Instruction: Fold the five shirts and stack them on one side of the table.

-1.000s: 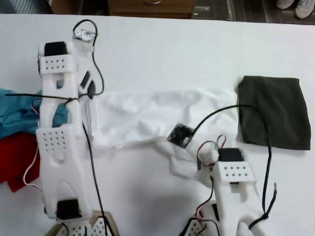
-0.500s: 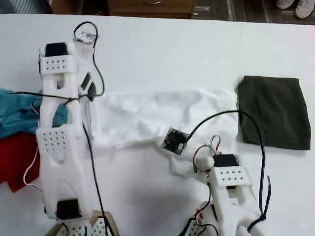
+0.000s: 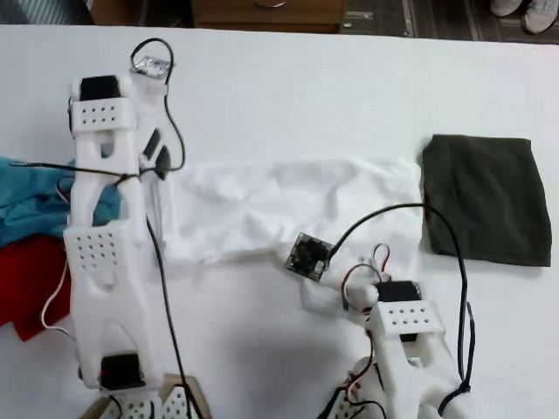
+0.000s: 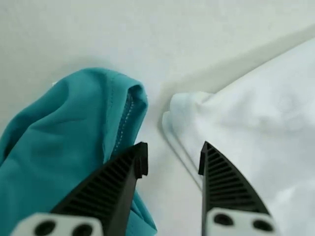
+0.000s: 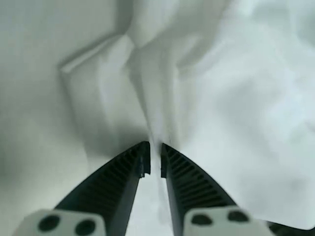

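Pulled back toward the near edge of the white bench, the right pincer stays clamped on the crumpled white shirt mid-bench — a fold apparently starting — while the left pincer hangs apart at its other end.

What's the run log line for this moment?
left fingers open, between teal shirt and white shirt | right fingers shut on white shirt | dark shirt folded

Crumpled white shirt lies mid-table on the flat white table, stretched left to right. Folded dark green shirt just right of it. Bunched teal shirt at left edge, with the red cloth shirt nearer, touching it. Left gripper between teal shirt and white shirt. Right gripper at white shirt's near edge, pinching a fold.
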